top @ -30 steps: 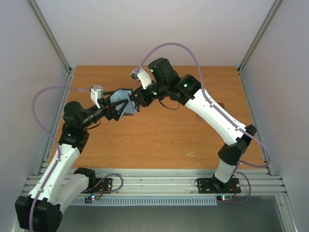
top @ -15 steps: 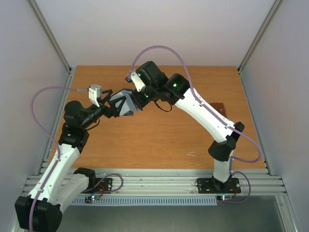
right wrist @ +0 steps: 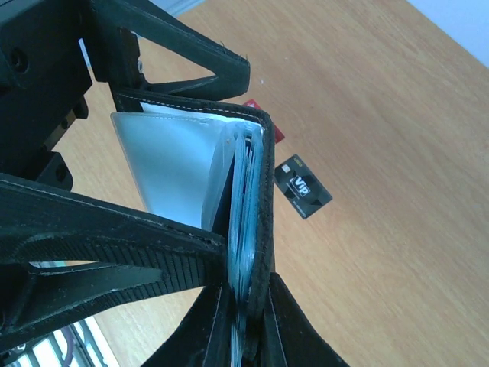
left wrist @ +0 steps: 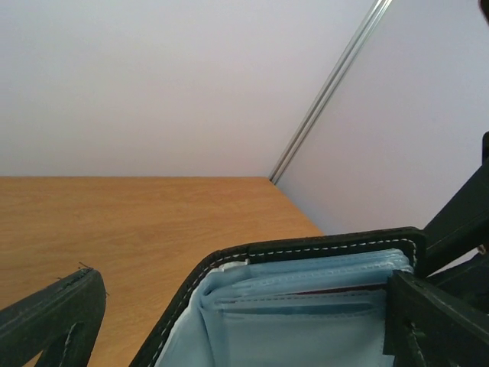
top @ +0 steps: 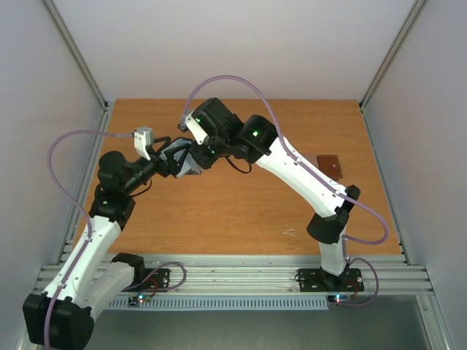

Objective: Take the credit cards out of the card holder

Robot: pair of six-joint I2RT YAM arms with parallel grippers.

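I see the card holder (right wrist: pixel 258 183), black stitched hide outside with pale blue-grey pockets inside, hanging above the far left of the wood-grain table (top: pixel 241 208). My right gripper (right wrist: pixel 248 306) is pinched tight on one edge of it. My left gripper (left wrist: pixel 244 329) stands wide apart, one finger on either side of the open fold. Beneath lie a glossy black card (right wrist: pixel 303 196) and a dark red card (right wrist: pixel 276 138), the red one half hidden. A brown wallet (top: pixel 330 165) sits well apart on the right, and bare wood stretches toward me.
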